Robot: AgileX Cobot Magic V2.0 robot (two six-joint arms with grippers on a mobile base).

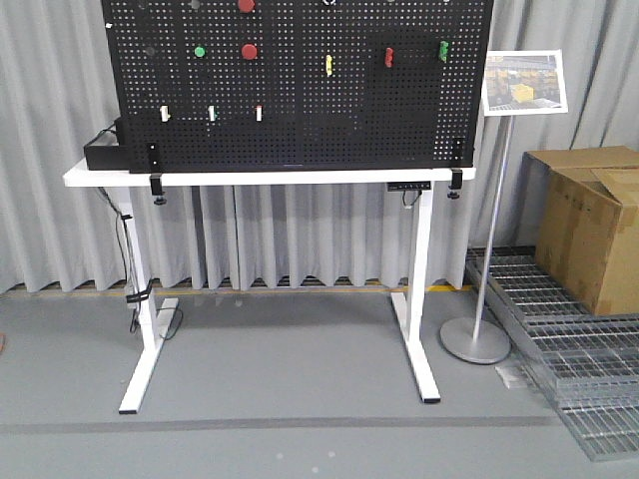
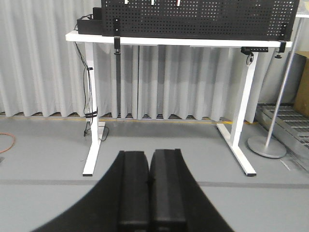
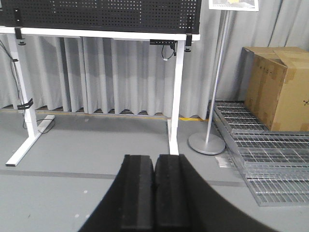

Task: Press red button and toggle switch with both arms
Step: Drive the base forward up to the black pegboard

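A brown cardboard box [image 1: 589,225] stands on the floor at the far right, its top flaps loosely folded. What it holds cannot be seen. A low black box [image 1: 103,150] sits at the left end of the white surface [image 1: 270,177], partly behind the black pegboard [image 1: 300,120] that stands upright along it.

High on the pegboard's left half, a round red button [image 1: 249,51] sits just right of a round green button [image 1: 200,52]. A second red button [image 1: 246,5] sits above it, cut by the frame's top. A pale ring [image 1: 327,2] at that same edge shows too little to tell what it is. Lower down, three white tabs [image 1: 212,114] stand in a row. To the right are a yellow clip [image 1: 328,65], a red clip [image 1: 389,57] and a green clip [image 1: 443,50].

Both hands hang low over the grey floor, well apart from the surface. The left hand [image 2: 150,159] has its fingers pressed together and holds nothing; the right hand [image 3: 154,162] is the same.

A sign stand [image 1: 477,339] rises just beside the surface's right leg. Metal grating [image 1: 574,344] lies on the floor between the stand and the cardboard box. Grey curtains [image 1: 300,239] hang behind.
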